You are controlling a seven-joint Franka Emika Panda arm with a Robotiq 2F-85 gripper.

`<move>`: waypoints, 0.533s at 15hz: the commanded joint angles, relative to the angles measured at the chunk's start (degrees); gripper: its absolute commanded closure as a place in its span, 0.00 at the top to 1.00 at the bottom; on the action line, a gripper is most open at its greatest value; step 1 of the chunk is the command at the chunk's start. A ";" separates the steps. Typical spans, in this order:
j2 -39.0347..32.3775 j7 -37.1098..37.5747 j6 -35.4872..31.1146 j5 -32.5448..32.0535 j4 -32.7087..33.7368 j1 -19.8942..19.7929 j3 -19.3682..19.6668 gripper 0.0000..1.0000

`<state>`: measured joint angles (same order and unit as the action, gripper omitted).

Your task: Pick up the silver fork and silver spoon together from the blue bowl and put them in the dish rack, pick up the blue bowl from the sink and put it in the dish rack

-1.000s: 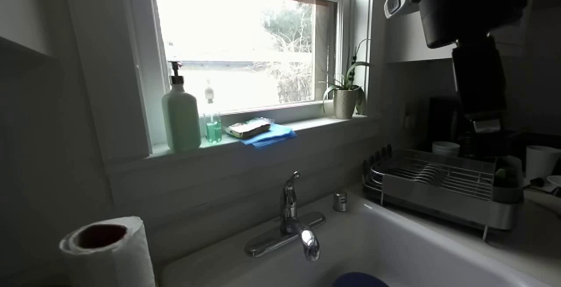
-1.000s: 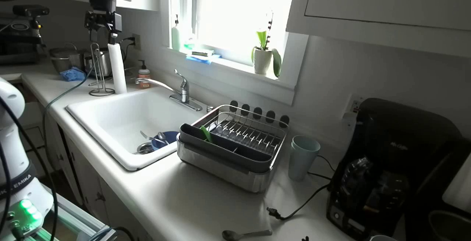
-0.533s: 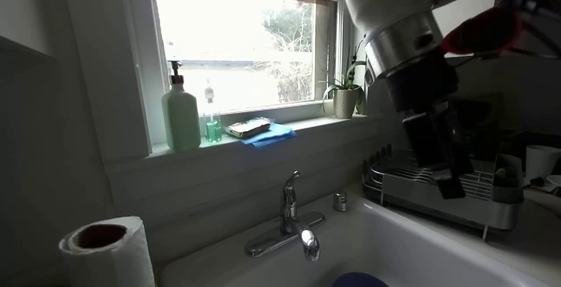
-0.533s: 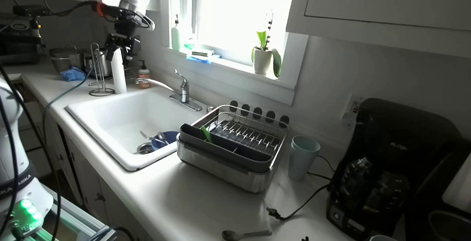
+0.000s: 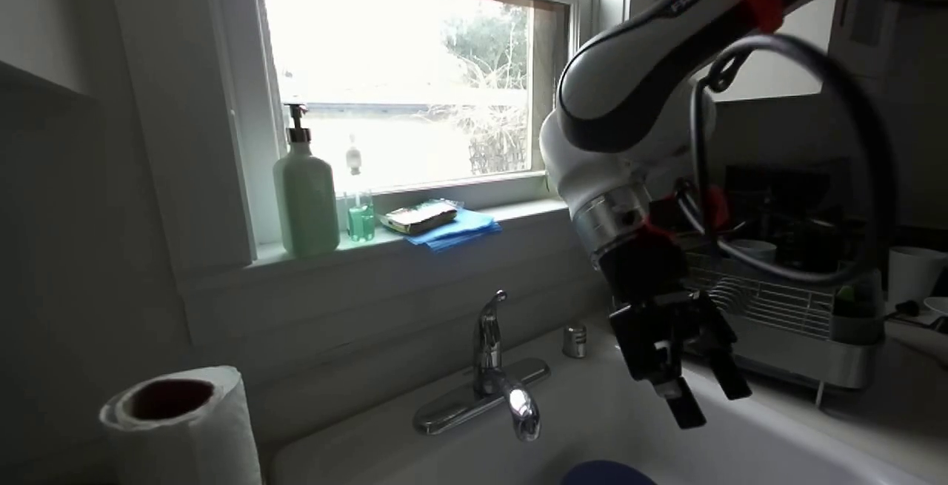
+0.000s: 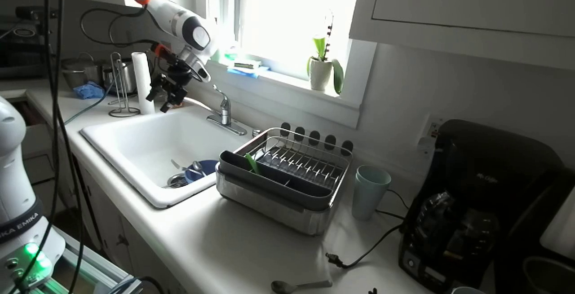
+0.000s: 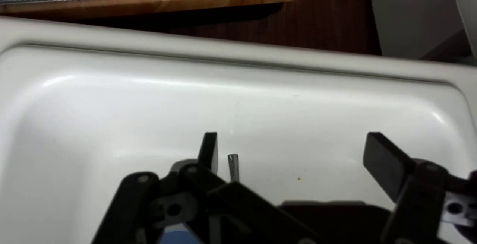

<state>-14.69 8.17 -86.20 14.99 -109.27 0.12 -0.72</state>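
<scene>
Along the white counter (image 6: 215, 244), under a bright window (image 6: 287, 11), your Franka Panda arm (image 5: 607, 92) reaches across and angles down toward the white sink (image 6: 148, 146), whose basin fills most of your wrist view. Right beside that sink stands the dish rack (image 6: 265, 206), a low metal frame with wire bars and a dark gray cutlery holder (image 6: 269, 185) along one side. At the opposite end of the sink you have a paper towel roll (image 5: 204, 433), upright. Your Robotiq gripper (image 7: 292, 147) hangs above the basin with its jaws spread wide apart, and you see white basin through the gap between the fingertips. At the back edge of the sink is the chrome single-lever faucet (image 5: 489, 352). Your blue bowl (image 6: 209, 166) sits in the sink, at the end nearest the dish rack and well below your gripper. On the counter a metal spoon (image 6: 302, 286) lies flat, well apart from the bowl. Smaller in your view, silver cutlery (image 6: 179, 165) shows at the bowl: one piece reaches out past the rim and another leans inside, both too small for you to tell which is which.
</scene>
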 commanded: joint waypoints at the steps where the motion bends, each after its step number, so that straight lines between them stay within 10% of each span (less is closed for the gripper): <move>1: -6.72 -1.37 -1.07 4.77 4.30 -1.60 0.93 1.00; 8: -13.37 5.82 -16.60 8.42 3.83 -2.78 3.89 1.00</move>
<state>-25.88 10.42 -98.47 22.55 -106.27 -2.49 2.19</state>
